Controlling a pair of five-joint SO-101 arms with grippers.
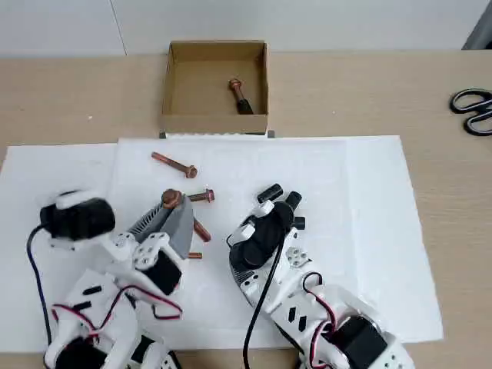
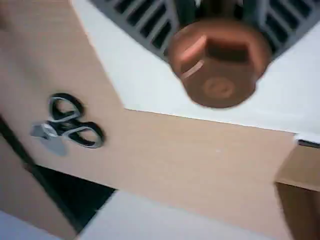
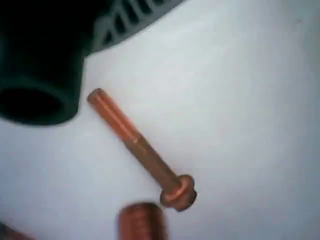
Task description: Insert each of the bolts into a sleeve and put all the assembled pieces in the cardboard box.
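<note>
My left gripper (image 1: 174,209) is shut on a copper bolt (image 2: 217,65), whose hex head (image 1: 171,198) sticks out between the grey fingers (image 2: 135,15). My right gripper (image 1: 270,206) stands beside it, to its right, shut on a black sleeve (image 3: 37,75) whose open end shows. Another bolt (image 3: 140,147) lies on the white sheet just beyond that sleeve. Loose bolts (image 1: 174,164) (image 1: 201,196) (image 1: 201,229) lie on the sheet near the left gripper. The cardboard box (image 1: 175,84) at the back holds one bolt in a sleeve (image 1: 238,96).
A white sheet (image 1: 361,215) covers the wooden table in front of the box. Scissors (image 1: 473,108) lie at the far right edge of the table, also seen from the left wrist as scissors (image 2: 70,127). A short copper piece (image 1: 194,255) lies by the left arm.
</note>
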